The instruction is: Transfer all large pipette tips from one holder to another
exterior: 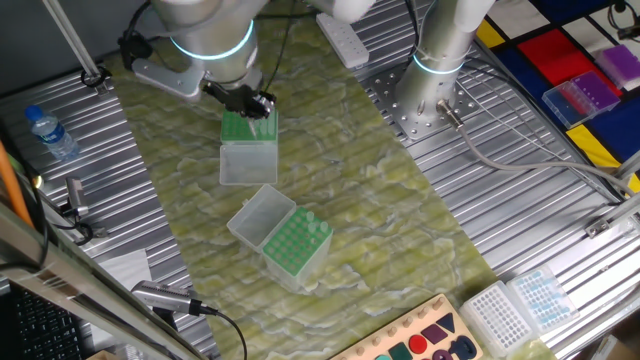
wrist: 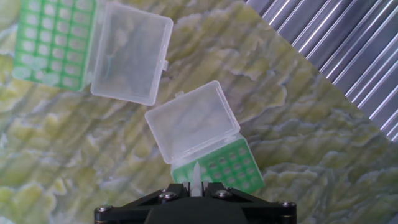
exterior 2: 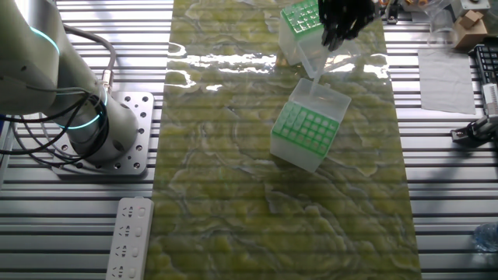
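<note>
Large pipette tips: one tip (wrist: 196, 176) stands pinched between the claw (wrist: 197, 190) fingers, its pale taper pointing away from the hand camera, so the claw is clamped on it. In the hand view the tip lines up over the near edge of a green-racked holder (wrist: 227, 165), whose clear hinged lid (wrist: 191, 122) lies open beside the rack. In one fixed view the claw (exterior: 256, 108) hangs over the upper holder (exterior: 246, 133) on the mat, with the tip showing as a pale sliver at the fingers; whether it touches the rack cannot be told. That holder's clear lid (exterior: 247, 164) lies open just below its green rack. In the other fixed view the claw (exterior 2: 342, 27) sits above the same holder (exterior 2: 299, 19), with a clear tapered tip (exterior 2: 317, 64) slanting down from it. The second holder (exterior: 296, 243) lies lower on the mat, close to the first, lid (exterior: 258, 217) open, several pale tips (exterior: 314, 226) standing in its rack along one edge. Both holders rest on a yellow-green marbled mat (exterior: 370, 200) laid over a ribbed metal table (exterior: 510, 190). A water bottle (exterior: 50, 133) lies at the table's edge, and a white power strip (exterior 2: 131, 237) lies off the mat near the arm base (exterior 2: 101, 136).
</note>
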